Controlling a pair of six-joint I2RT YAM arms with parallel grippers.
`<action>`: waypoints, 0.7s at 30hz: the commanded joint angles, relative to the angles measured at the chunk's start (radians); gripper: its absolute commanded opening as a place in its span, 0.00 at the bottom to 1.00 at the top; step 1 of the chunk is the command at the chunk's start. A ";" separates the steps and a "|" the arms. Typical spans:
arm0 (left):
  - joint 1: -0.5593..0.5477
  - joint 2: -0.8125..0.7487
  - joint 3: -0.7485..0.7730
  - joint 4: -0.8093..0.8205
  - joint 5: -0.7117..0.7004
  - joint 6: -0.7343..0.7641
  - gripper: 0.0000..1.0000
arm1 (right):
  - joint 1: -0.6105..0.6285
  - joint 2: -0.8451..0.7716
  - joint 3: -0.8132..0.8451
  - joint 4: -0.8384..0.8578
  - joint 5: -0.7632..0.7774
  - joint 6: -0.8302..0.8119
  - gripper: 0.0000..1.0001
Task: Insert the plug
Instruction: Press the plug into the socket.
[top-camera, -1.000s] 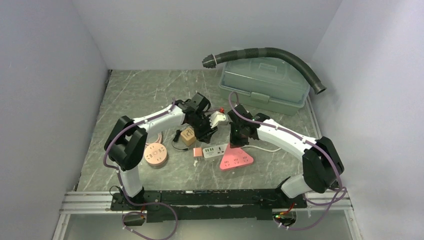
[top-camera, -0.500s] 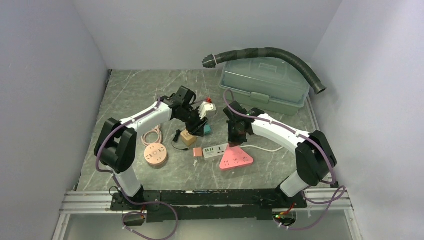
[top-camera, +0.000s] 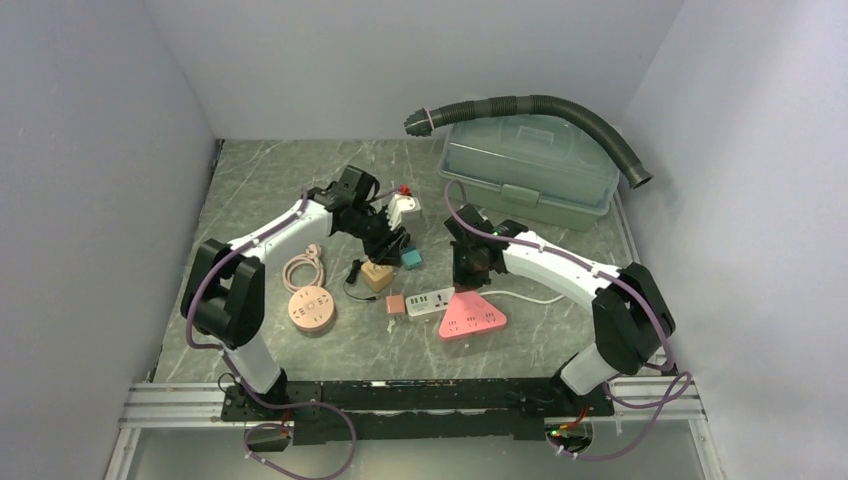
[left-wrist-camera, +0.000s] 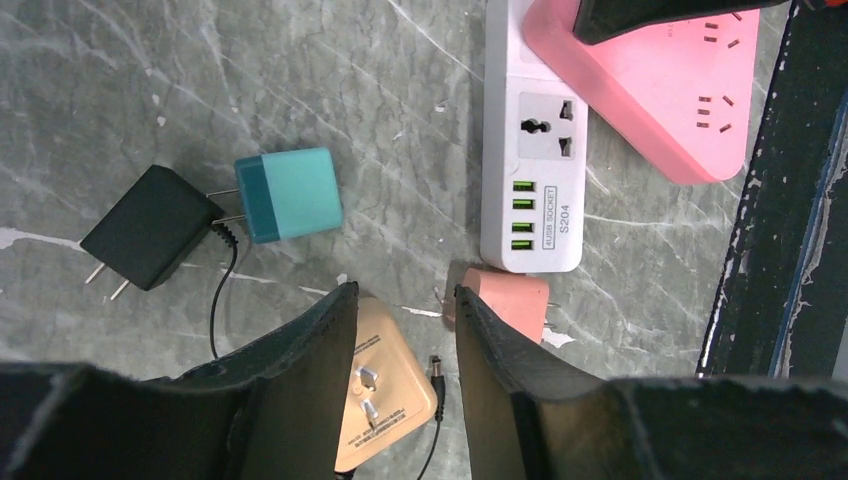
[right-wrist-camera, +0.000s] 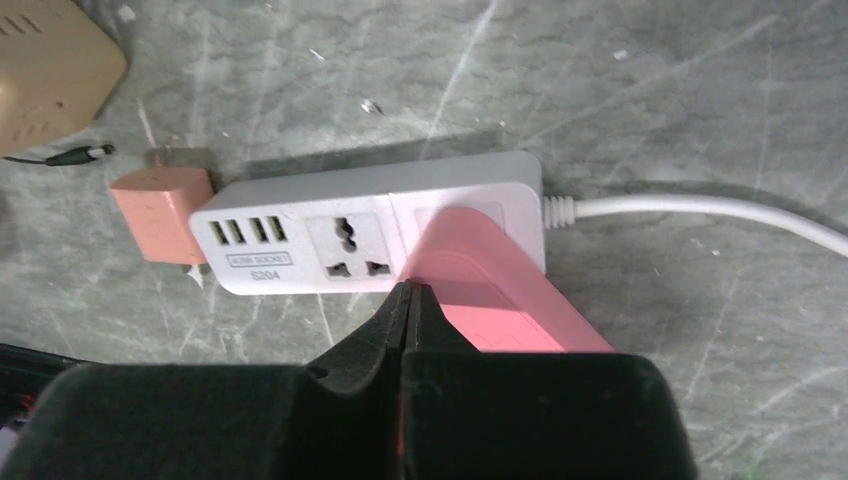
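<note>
- Left arm is sitting further back and left than a second ago. The left gripper (top-camera: 393, 243) is now hanging beside the tan cube adapter (top-camera: 377, 274), and the teal plug (top-camera: 411, 259) it was hiding is showing.
- Right arm is barely shifting. The right gripper (top-camera: 467, 280) is staying over the spot where the white power strip (top-camera: 432, 300) meets the pink triangular strip (top-camera: 472, 318).
- Top view is giving layout only and isn't resolving either set of jaws.
- Left wrist view is filling that in: the left fingers are standing parted at a moderate gap and gripping nothing.
- Same view: the teal plug is lying flat on the table, up and left of the fingertips and clear of them. Its prongs are pointing at the black adapter (left-wrist-camera: 150, 240), away from the white strip.
- The salmon plug (left-wrist-camera: 505, 305) is lying just beside the right-hand fingertip, at the USB end of the white strip. It's probably touching the strip, but the finger is hiding that edge.
- Right wrist view is showing the right fingers pressed together, tips over the pink strip's corner, just beside the white strip's universal socket.
- That view is also showing the pink strip overlapping the cord end of the white strip.
</note>
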 joint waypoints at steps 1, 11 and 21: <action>0.035 -0.039 0.031 -0.024 0.064 0.016 0.46 | 0.008 0.149 -0.111 -0.048 0.050 -0.035 0.00; 0.088 -0.039 0.038 -0.026 0.081 0.002 0.53 | 0.004 0.098 -0.179 -0.011 0.031 -0.021 0.00; 0.112 -0.079 0.011 -0.042 0.080 -0.015 0.57 | -0.037 0.031 0.075 -0.037 -0.027 -0.090 0.07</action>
